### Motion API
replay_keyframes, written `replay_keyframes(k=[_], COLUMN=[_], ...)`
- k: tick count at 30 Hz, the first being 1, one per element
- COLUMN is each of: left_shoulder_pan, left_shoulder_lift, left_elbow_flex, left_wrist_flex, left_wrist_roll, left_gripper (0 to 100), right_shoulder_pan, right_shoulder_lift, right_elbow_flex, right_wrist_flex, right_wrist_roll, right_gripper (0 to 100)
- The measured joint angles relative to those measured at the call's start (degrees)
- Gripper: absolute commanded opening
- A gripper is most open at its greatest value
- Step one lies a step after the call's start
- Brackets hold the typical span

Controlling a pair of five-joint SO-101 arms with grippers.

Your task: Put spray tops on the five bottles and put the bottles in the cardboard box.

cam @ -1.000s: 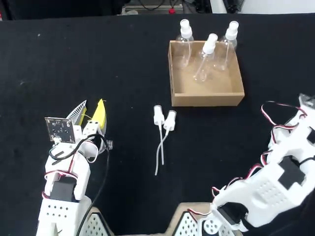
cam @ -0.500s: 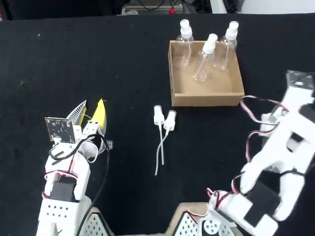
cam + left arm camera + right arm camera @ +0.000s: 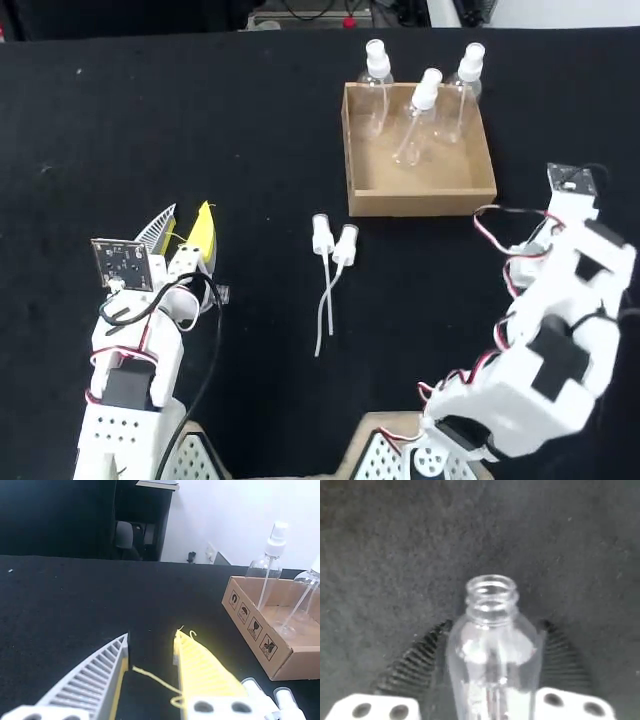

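A clear bottle [image 3: 491,630] with a bare threaded neck stands between the black fingers of my right gripper [image 3: 495,625], which is opening above the black table. My right arm [image 3: 565,290] rises just right of the cardboard box [image 3: 420,203]. Three bottles with white spray tops [image 3: 427,88] lean inside the box. Two loose spray tops [image 3: 322,235] [image 3: 345,243] with long tubes lie in front of the box. My left gripper [image 3: 187,210] [image 3: 151,636] stands open over bare table at the left, its grey and yellow fingers apart with nothing between them.
The black table [image 3: 200,120] stretches wide between the left arm and the box. The left wrist view also takes in the box [image 3: 260,635] and the loose spray tops [image 3: 257,690]. A white wall and dark furniture stand beyond the table's far edge.
My right arm has swung up from the table's lower right corner toward the box's right side. The left arm, the box and the loose tops have not moved.
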Motion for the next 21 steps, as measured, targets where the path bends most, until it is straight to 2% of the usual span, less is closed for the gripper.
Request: replay_keyframes(k=[6, 9, 16, 21], left_shoulder_pan=[0.0, 0.0, 0.0, 0.0], left_shoulder_lift=[0.0, 0.0, 0.0, 0.0], left_elbow_flex=[0.0, 0.0, 0.0, 0.0], left_wrist_flex=[0.0, 0.0, 0.0, 0.0], left_wrist_roll=[0.0, 0.0, 0.0, 0.0], left_gripper=[15, 15, 15, 15], right_shoulder_pan=[0.0, 0.0, -0.1, -2.8], right_shoulder_lift=[2.7, 3.1, 3.2, 3.2], right_elbow_flex=[-12.8, -15.6, -14.9, -12.9], right_wrist_flex=[14.0, 17.6, 18.5, 18.5], right_wrist_roll=[-1.1, -1.2, -1.1, -1.1], right_gripper=[34.2, 33.5, 32.2, 32.2])
